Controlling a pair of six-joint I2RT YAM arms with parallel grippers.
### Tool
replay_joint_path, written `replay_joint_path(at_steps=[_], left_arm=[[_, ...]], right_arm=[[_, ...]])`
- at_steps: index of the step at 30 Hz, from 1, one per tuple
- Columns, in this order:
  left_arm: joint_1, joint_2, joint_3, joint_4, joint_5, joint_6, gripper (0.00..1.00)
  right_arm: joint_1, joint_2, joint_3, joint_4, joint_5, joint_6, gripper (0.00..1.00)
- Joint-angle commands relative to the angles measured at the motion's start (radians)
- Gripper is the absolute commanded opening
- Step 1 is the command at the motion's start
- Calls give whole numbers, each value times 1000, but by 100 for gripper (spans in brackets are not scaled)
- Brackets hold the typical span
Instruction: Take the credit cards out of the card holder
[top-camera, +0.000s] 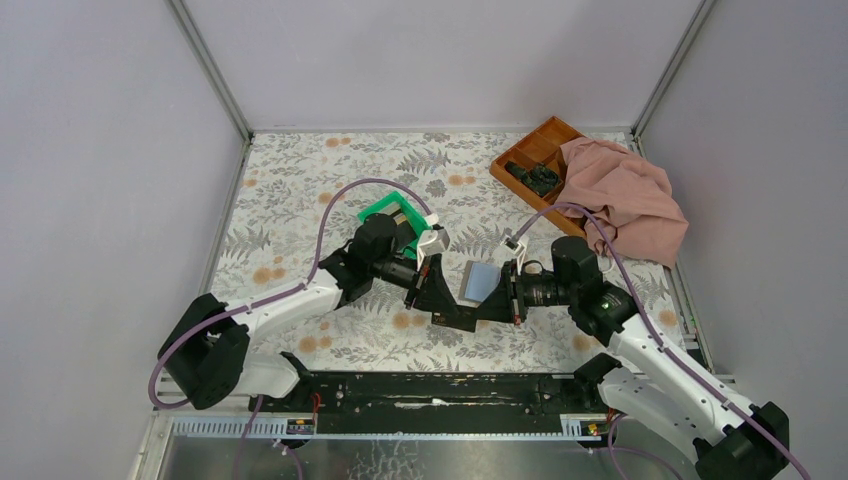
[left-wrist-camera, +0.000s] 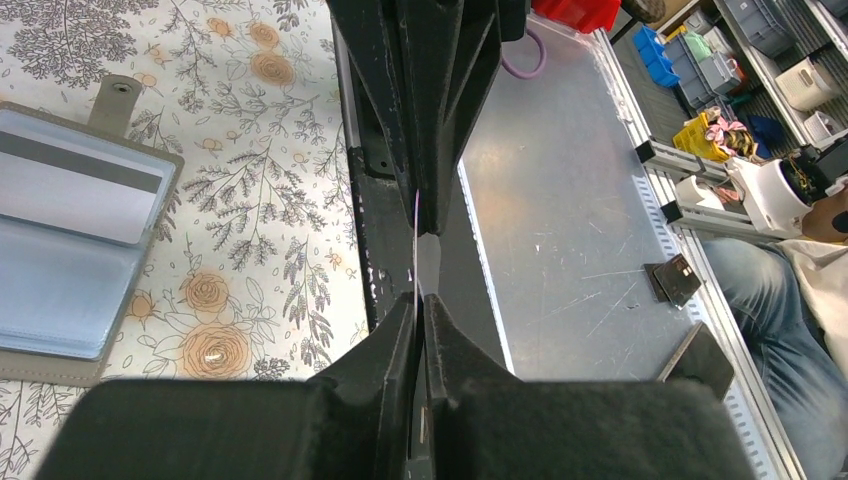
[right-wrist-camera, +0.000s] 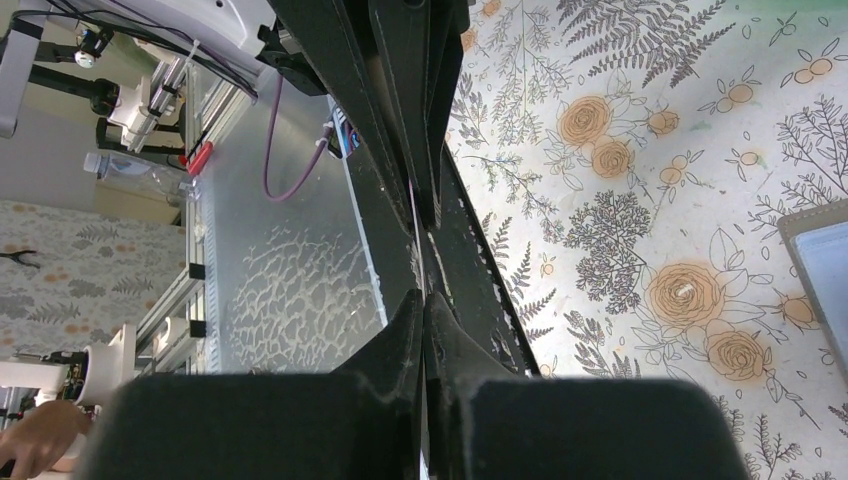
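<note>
A green bin (top-camera: 385, 212) stood left of the card holder (top-camera: 480, 281), farther back. The holder lay open on the table (top-camera: 300, 170), and a striped card (left-wrist-camera: 75, 195) was in its slot. Just before it, the left fingers (left-wrist-camera: 428, 325) and right fingers (right-wrist-camera: 432, 325) both pinched one thin credit card (left-wrist-camera: 416, 235). Far right of the holder were a tray (top-camera: 548, 133) and a pink cloth (top-camera: 625, 195).

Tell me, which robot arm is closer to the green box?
Left. The left arm has its wrist right beside the green box. The right arm is farther off, on the other side of the card holder.
</note>
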Motion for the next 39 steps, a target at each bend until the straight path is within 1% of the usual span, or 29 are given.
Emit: replay_joint_path(at_steps=[1, 2, 6, 7, 18, 23, 27, 34, 39], left_arm=[[-7, 1, 10, -29, 23, 34, 12], [-7, -1, 11, -29, 21, 34, 13], [-7, 0, 22, -48, 7, 45, 26], [-7, -1, 22, -52, 2, 48, 28], [-7, 4, 38, -36, -14, 31, 29], [-7, 12, 65, -44, -5, 32, 28], [-8, 25, 94, -100, 2, 68, 26], [-7, 37, 94, -126, 15, 89, 20], [-6, 37, 98, -134, 20, 99, 11]], right_arm=[[6, 5, 46, 15, 6, -19, 0], [6, 7, 47, 14, 4, -20, 0], [6, 5, 46, 6, 4, -23, 0], [6, 3, 47, 4, 4, -25, 0], [6, 4, 39, 8, -9, -26, 0], [5, 6, 37, 12, -18, -22, 0], [6, 6, 36, 10, -20, -22, 0], [6, 1, 35, 8, -21, -22, 0], [6, 2, 35, 8, -21, -21, 0]])
